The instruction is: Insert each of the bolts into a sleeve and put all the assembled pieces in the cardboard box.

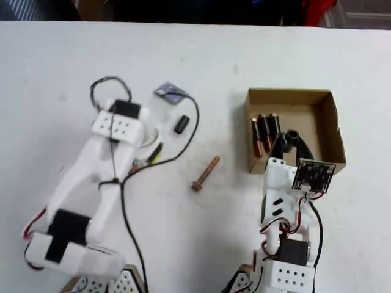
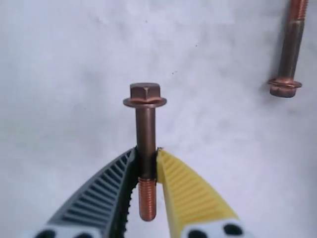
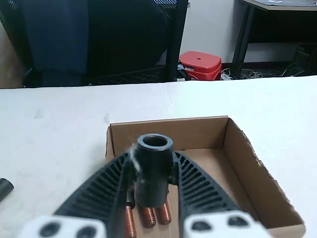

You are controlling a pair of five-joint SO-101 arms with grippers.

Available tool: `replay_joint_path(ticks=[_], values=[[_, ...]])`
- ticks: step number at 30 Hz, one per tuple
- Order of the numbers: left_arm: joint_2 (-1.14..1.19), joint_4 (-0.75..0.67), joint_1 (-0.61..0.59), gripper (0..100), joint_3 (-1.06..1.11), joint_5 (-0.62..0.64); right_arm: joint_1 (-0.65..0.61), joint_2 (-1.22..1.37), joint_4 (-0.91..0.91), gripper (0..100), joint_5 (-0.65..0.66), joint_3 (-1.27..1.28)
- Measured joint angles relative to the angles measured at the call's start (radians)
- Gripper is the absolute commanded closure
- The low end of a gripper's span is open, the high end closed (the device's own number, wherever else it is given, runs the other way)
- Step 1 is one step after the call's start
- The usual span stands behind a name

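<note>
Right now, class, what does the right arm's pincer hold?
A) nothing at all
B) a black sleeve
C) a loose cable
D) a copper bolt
B: the right wrist view shows the right pincer shut on a black sleeve with its open end up, while the bolt sits in the left pincer.

The white table (image 1: 61, 61) carries a cardboard box (image 1: 290, 93), loose bolt (image 1: 206, 173) and black sleeve (image 1: 181, 124).
</note>
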Motion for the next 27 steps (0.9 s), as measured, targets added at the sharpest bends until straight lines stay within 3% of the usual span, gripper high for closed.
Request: replay_joint_path(ticks=[11, 16, 27], values=[[-0.041, -0.288, -0.160, 98, 0.319, 0.006, 0.002, 0.000, 0.002, 98.1, -0.002, 0.000], [-0.041, -0.416, -0.172, 98, 0.410, 0.005, 0.000, 0.000, 0.002, 98.1, -0.002, 0.000], [-0.072, -0.514, -0.172, 98, 0.503, 0.006, -0.029, 0.000, 0.003, 98.1, -0.002, 0.000]])
